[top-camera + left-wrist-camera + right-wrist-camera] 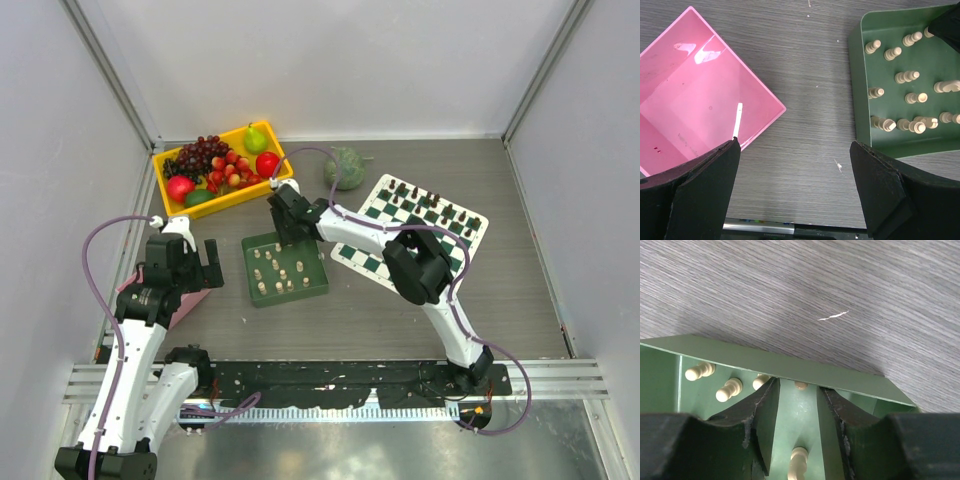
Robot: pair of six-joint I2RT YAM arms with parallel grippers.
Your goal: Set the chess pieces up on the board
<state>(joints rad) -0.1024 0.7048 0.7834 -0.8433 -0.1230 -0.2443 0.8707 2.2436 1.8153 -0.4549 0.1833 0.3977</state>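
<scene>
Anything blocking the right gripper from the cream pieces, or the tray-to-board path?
Nothing visible. The right gripper is partly open and closing over the green plastic tray, with a cream wooden chess piece between its fingers. Nothing shows between the tray and the green-and-white checkered board, though the right arm hides part.

Bright, even light falls from overhead in the top view, which is sharp, and the arms cast only soft shadows on the grey table (pixel 400 320). In the left wrist view, white glare streaks the pink tray (pixel 690 100). In the right wrist view, the right gripper (pixel 798 390), close to the lens, looks soft, perhaps out of focus, and the green tray (pixel 790 367) is dim inside.
</scene>
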